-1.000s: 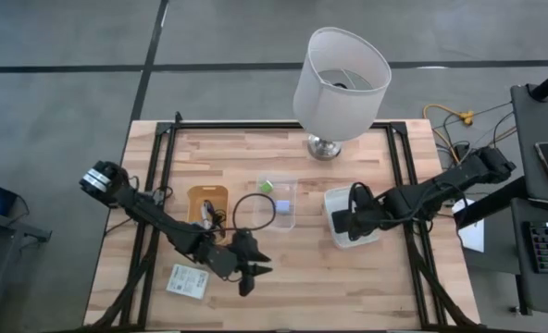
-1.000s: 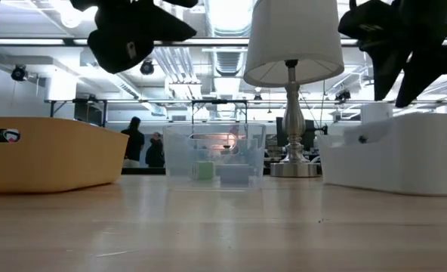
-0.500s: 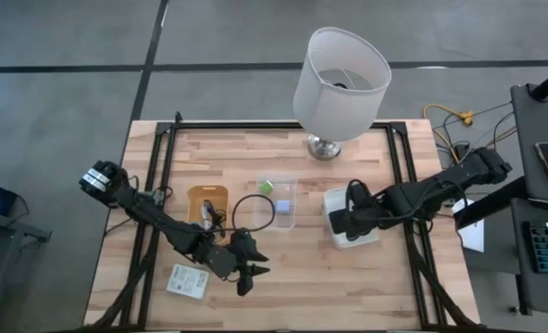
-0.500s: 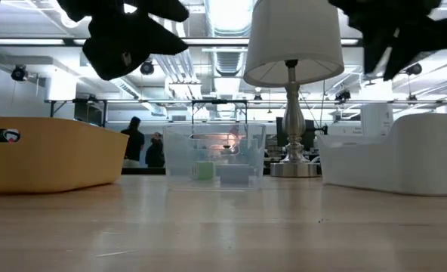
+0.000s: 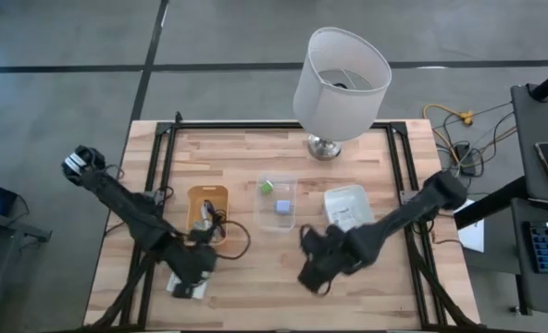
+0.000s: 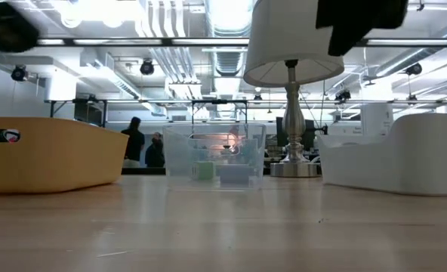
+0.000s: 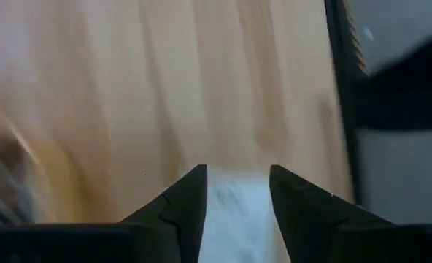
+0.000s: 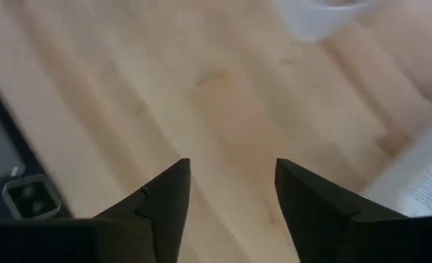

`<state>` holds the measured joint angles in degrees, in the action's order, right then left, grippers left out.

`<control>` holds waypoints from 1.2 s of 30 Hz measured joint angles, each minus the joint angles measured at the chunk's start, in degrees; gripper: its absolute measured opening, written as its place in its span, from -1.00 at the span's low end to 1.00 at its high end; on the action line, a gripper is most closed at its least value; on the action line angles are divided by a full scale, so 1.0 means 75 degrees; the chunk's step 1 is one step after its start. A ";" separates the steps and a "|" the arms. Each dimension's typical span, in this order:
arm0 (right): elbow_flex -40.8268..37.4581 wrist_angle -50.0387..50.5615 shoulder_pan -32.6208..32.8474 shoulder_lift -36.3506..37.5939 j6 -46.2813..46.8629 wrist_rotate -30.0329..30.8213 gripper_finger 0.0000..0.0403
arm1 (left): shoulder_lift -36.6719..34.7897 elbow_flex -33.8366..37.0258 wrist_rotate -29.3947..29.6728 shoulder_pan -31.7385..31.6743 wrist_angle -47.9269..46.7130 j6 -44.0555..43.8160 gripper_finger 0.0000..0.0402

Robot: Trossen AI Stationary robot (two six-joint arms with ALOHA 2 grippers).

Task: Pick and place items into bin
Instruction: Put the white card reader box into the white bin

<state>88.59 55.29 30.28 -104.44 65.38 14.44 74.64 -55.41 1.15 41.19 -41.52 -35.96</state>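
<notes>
A flat white packet (image 5: 177, 282) lies on the wood near the table's front left. My left gripper (image 5: 195, 273) hangs over it, pointing steeply down. Its fingers are open in the left wrist view, with the packet (image 7: 234, 219) showing between them; whether they touch it I cannot tell. My right gripper (image 5: 309, 280) stands open over bare wood, toward the near edge from the clear bin (image 5: 279, 202). That bin holds a green cube (image 5: 266, 187) and a grey-blue cube (image 5: 281, 208). A black cable coil (image 5: 230, 239) lies in the yellow bin (image 5: 207, 196).
A white bin (image 5: 348, 205) stands right of the clear bin. The big white lamp (image 5: 341, 74) stands at the table's far edge. Black rails (image 5: 168, 157) run along both sides of the table. In the low view people stand in the room behind (image 6: 133, 140).
My left gripper has swung toward the table's left edge and tipped down, from bare wood to over the white packet. My right gripper has left the white bin and gone toward the near edge and left. My left arm's black cable loop now hangs closer to the yellow bin.
</notes>
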 joint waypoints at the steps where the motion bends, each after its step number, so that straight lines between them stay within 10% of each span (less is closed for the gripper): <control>1: 0.0262 0.0008 0.0071 -0.0258 -0.0227 -0.0014 -0.02 | -0.0100 0.0058 -0.0423 0.0155 -0.0267 -0.0649 -0.32; 7: 0.1777 0.0170 0.0218 -0.1649 -0.0943 -0.0002 0.07 | -0.0187 0.0136 -0.0951 0.1474 -0.0597 -0.3560 -0.36; 17: 0.3614 0.0936 0.0214 -0.3027 -0.1700 -0.0061 -0.01 | 0.1491 0.0384 -0.1058 0.2485 -0.2717 -0.5673 -0.97; 27: 0.3889 0.1061 0.0214 -0.3140 -0.1460 -0.0048 -0.12 | 0.1749 0.1531 -0.1976 0.2467 -0.0236 -0.7165 -1.00; 32: 0.3889 0.1078 0.0214 -0.3108 -0.1215 -0.0047 -0.17 | 0.1737 0.1537 -0.1677 0.2243 -0.0001 -0.7135 -1.00; 36: 0.3889 0.1177 0.0214 -0.3107 -0.1116 -0.0047 -0.21 | 0.1660 0.1167 0.0515 0.1820 0.0756 -0.6166 -1.00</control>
<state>117.75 64.12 31.88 -127.74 57.01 14.09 87.09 -46.66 5.02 54.85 -35.85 -82.21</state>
